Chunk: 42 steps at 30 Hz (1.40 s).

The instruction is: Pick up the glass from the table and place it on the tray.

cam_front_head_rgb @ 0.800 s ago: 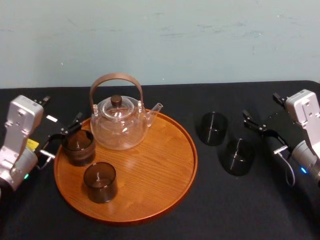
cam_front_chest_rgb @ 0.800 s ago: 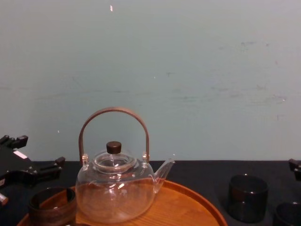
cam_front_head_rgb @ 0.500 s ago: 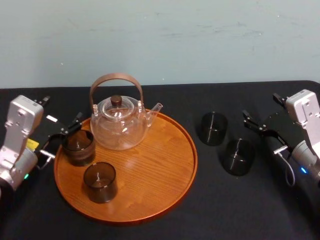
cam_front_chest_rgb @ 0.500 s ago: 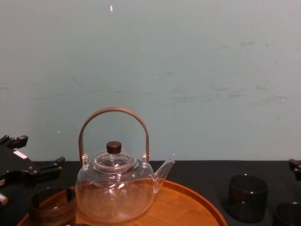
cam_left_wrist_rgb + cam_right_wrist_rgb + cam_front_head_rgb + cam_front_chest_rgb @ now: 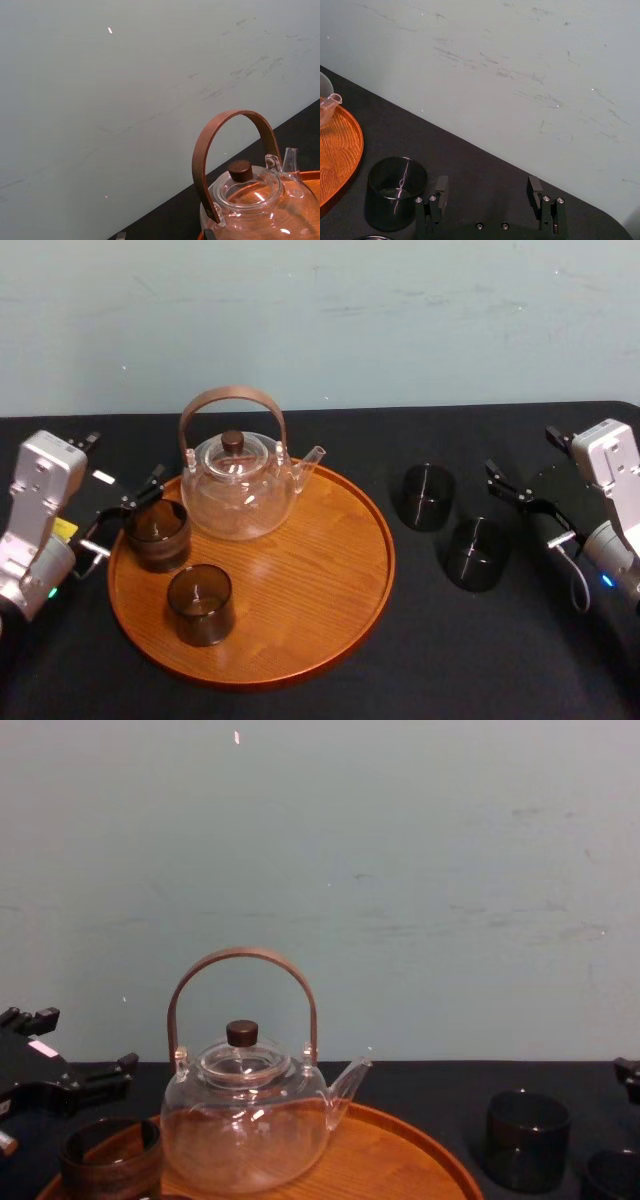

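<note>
**Item under inspection.** The far glass stands upright on the desk, right of the tray and close to its right rim, not yet on it. A near glass stands just beside it, toward the robot. Whether the two touch cannot be confirmed.

**Right pincer**. It sits low over the desk, right of both desk glasses. Its jaws are spread apart with nothing between them. In the right wrist view the far glass stands just outside one finger, so no grasp is in place. Judgement: this arm is placed here because both outstanding glasses lie on its side of the tray, and it is the likelier one to fetch them.

**Tray contents.** A teapot occupies the rear. A rear tray glass and a front tray glass stand along the left side. This leaves the right half bare (a sensible landing zone for a glass coming from the right).

**Left pincer**. It is at the tray's left rim, close to the rear tray glass, with its jaws spread wide. It appears to hold nothing.

**Status, as judged.** Two glasses are on the tray and two are outstanding. The next grasp calls for lining the open jaws up around one glass without knocking its neighbour.
</note>
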### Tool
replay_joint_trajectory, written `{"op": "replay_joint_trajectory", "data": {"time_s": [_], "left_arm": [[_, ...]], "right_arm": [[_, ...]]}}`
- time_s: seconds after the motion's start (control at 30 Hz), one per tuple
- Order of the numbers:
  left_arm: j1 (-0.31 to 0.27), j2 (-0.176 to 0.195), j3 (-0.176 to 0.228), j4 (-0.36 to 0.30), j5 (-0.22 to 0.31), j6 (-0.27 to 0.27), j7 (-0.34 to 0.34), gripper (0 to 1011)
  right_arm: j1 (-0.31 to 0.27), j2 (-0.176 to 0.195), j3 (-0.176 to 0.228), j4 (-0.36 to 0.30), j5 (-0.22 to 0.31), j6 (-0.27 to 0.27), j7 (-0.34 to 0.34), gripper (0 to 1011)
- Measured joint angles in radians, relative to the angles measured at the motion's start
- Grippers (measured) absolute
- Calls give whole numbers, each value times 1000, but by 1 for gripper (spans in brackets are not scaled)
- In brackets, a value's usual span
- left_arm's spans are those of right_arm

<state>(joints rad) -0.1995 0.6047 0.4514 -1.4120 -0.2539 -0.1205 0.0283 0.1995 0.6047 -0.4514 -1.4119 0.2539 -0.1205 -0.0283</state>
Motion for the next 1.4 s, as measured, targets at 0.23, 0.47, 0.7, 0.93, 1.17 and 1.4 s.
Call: {"op": "replay_joint_trajectory", "data": {"time_s": [0.23,0.47,0.7,0.93,1.17,1.4], "left_arm": [[0,0,0,0,0,0,0,1001],[0,0,0,0,0,0,0,1001],[0,0,0,0,0,0,0,1001],[0,0,0,0,0,0,0,1001],[0,0,0,0,0,0,0,1001],[0,0,0,0,0,0,0,1001]], "right_arm": [[0,0,0,0,0,0,0,1002],[0,0,0,0,0,0,0,1002],[0,0,0,0,0,0,0,1002],[0,0,0,0,0,0,0,1003],[-20,-6,3,-31,-13,10,25,1003],[-62,-3,2,-106,-37,44,38,1002]]}}
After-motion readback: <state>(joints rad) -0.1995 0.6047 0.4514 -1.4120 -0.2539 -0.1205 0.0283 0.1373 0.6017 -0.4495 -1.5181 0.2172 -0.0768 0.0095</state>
